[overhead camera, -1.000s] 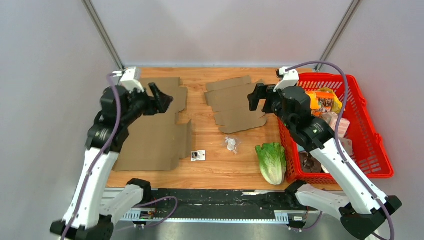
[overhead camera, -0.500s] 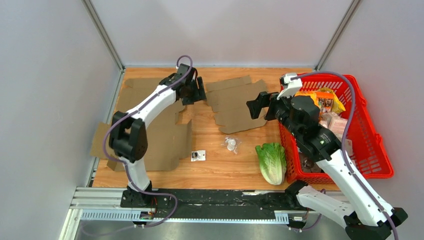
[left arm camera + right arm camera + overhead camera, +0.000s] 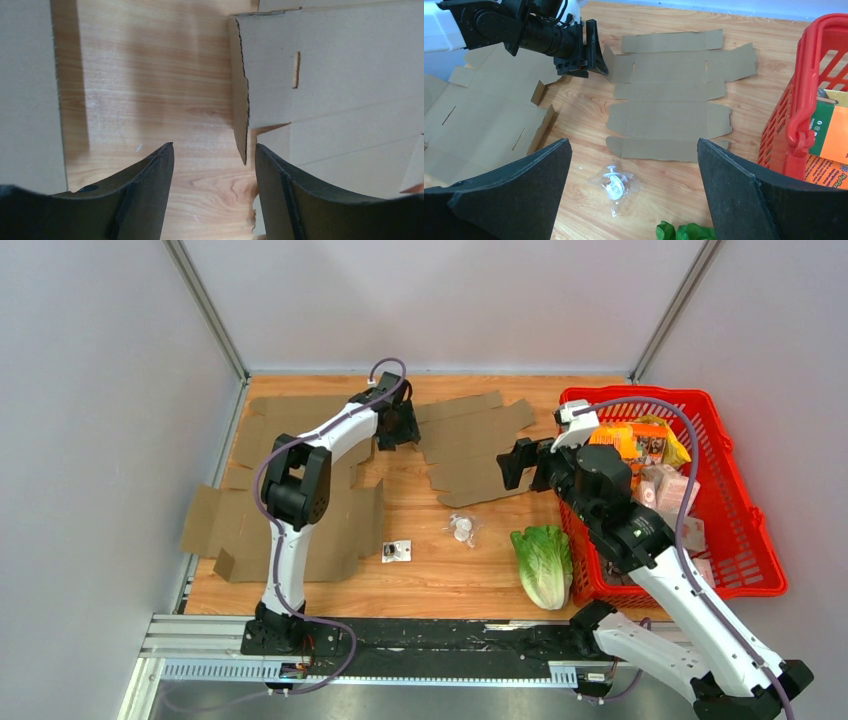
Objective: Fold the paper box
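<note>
The paper box (image 3: 470,445) lies as a flat brown cardboard blank at the middle back of the wooden table. My left gripper (image 3: 405,428) sits low at the blank's left edge. In the left wrist view its jaws (image 3: 214,150) stand open, with a raised side flap (image 3: 240,115) just ahead of the gap, close to the right finger (image 3: 280,190) and not pinched. My right gripper (image 3: 510,462) hovers at the blank's right side. It is open wide (image 3: 634,145) with nothing between its fingers. From there I see the whole blank (image 3: 669,95) and the left gripper (image 3: 596,55).
A larger cardboard blank (image 3: 300,510) covers the table's left side. A clear bag of white parts (image 3: 462,529), a small square packet (image 3: 396,552) and a lettuce (image 3: 543,562) lie in front. A red basket (image 3: 740,490) of groceries stands on the right.
My left arm has swung from the left side across to the paper box's left edge, and its jaws have narrowed slightly. The right gripper has shifted a little nearer and lower.
</note>
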`<state>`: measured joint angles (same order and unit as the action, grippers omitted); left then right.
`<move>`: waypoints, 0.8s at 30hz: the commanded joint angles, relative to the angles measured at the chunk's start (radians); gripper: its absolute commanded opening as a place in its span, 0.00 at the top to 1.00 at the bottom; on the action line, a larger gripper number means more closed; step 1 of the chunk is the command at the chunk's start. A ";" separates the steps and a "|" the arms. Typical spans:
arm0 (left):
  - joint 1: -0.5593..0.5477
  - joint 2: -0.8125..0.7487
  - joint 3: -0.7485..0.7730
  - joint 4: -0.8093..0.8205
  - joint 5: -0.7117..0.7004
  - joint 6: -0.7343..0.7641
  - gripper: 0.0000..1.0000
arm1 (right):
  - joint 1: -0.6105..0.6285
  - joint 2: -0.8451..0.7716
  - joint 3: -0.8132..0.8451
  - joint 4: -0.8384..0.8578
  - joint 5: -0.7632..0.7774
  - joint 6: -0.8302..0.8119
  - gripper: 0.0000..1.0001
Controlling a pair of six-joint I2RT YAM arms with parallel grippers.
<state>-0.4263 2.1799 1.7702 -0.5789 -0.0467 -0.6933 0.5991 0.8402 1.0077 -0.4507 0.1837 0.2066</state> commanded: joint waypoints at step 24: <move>-0.005 -0.195 0.275 -0.028 0.082 0.379 1.00 | 0.001 0.172 0.137 -0.025 0.025 -0.079 0.00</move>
<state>-0.4316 2.1990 1.9930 -0.5579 -0.0502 -0.4469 0.5991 0.9867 1.0447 -0.4747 0.1795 0.1795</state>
